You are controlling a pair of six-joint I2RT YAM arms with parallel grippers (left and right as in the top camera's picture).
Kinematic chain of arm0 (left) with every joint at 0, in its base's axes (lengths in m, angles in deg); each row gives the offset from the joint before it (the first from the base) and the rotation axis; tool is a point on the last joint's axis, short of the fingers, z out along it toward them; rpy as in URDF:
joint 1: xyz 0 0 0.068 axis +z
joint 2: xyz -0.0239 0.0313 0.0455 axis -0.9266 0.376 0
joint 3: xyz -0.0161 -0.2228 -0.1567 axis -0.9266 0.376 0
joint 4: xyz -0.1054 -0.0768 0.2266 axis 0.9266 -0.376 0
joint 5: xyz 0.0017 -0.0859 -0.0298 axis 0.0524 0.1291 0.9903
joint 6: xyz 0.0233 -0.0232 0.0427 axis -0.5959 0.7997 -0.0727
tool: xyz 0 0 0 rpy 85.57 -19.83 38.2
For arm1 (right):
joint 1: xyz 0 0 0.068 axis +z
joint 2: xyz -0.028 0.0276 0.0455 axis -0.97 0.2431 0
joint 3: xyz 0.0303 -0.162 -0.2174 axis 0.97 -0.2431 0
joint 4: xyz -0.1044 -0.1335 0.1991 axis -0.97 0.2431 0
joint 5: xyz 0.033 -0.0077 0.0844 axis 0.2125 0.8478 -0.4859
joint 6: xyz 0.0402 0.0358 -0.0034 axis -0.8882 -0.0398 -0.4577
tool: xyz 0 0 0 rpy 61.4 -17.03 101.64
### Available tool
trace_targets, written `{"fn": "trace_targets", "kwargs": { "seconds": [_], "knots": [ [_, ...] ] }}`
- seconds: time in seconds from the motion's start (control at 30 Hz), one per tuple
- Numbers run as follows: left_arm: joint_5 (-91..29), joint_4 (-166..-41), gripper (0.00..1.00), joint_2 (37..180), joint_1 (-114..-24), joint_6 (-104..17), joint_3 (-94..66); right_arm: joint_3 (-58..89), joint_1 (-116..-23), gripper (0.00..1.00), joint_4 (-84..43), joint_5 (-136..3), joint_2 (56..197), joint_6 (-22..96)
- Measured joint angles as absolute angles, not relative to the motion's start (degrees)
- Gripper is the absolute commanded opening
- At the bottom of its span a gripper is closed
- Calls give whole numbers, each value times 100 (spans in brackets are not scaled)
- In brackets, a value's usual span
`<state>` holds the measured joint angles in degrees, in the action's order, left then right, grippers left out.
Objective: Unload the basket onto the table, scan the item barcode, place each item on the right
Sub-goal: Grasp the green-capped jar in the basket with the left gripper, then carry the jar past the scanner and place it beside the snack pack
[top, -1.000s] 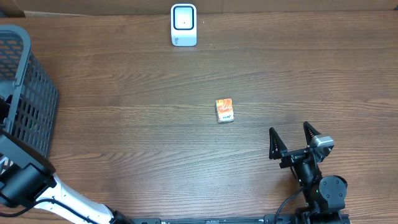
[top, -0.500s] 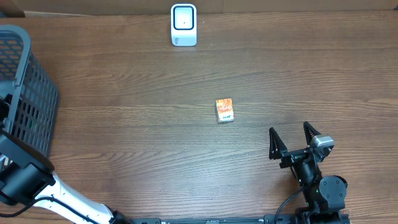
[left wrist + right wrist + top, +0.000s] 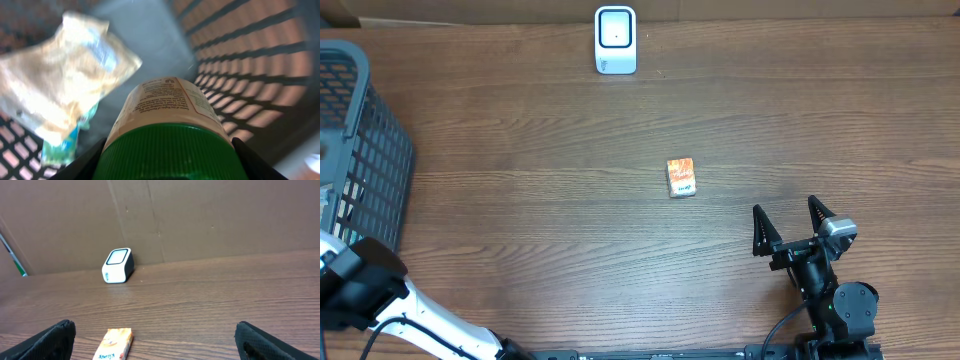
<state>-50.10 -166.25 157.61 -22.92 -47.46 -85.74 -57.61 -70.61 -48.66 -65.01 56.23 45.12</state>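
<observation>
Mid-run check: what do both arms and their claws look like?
Right arm is all black, with a round joint housing, a grey camera block and a thin black cable. The right claw has two pointed black fingers. Left arm has a white link and black wrist section.

You can't read the label on the white plastic bottle with a ribbed green cap (image 3: pixel 170 107): its print is blurred, and the bottom edge cuts the cap. The left gripper (image 3: pixel 167 155) shows only dark slivers at the lower corners. The crumpled pale packet (image 3: pixel 60 75) is smeared. Overhead, the left edge crops the dark mesh basket (image 3: pixel 380 170).
</observation>
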Motion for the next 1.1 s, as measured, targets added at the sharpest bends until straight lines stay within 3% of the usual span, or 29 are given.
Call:
{"fn": "trace_targets", "kwargs": {
  "seconds": [0.43, 0.8, 1.1],
  "knots": [
    [-3887, -16667, 32, 13995, -2684, -4993, -8765, -5761, -7063, 100, -4862, -6501, 5623, 4512],
    [-3430, -16660, 33, 13578, -5464, -5493, -8295, -5761, -7061, 100, -4868, -6501, 5623, 4510],
    [-4081, -16424, 32, 13608, -7571, -5605, -6124, -5761, -7061, 100, -4866, -6501, 5623, 4508]
  ]
}}
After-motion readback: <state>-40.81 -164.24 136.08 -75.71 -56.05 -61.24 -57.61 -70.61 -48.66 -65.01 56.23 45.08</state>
